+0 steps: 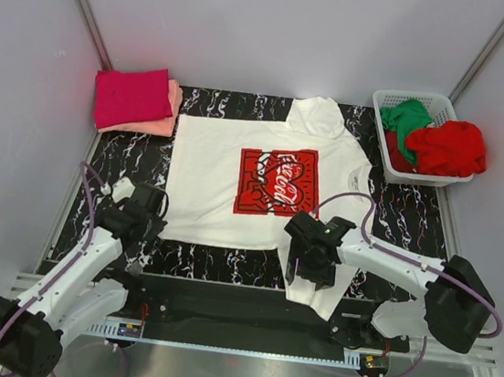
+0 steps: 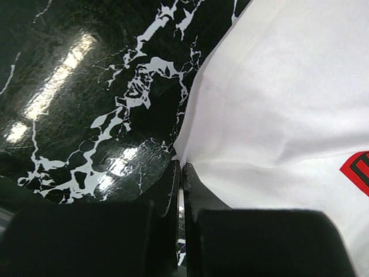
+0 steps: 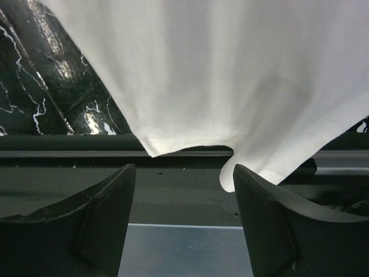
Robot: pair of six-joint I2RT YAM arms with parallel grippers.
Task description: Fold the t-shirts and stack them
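A white t-shirt (image 1: 217,175) with a red square print lies spread on the black marbled mat (image 1: 128,150). My left gripper (image 1: 155,216) is at the shirt's near left corner. In the left wrist view the left gripper (image 2: 180,167) is shut, with the corner of the white t-shirt (image 2: 288,86) pinched at its tips. My right gripper (image 1: 312,262) is over the near right part, where cloth hangs over the mat's front edge. In the right wrist view the right gripper (image 3: 183,168) is open, and the white t-shirt (image 3: 230,69) has its edge just ahead of the fingertips.
A folded magenta t-shirt (image 1: 133,96) lies on a salmon-pink one (image 1: 166,123) at the back left corner. A white slatted basket (image 1: 446,107) at the back right holds a red t-shirt (image 1: 450,147) and a green one (image 1: 406,118). Grey walls enclose the table.
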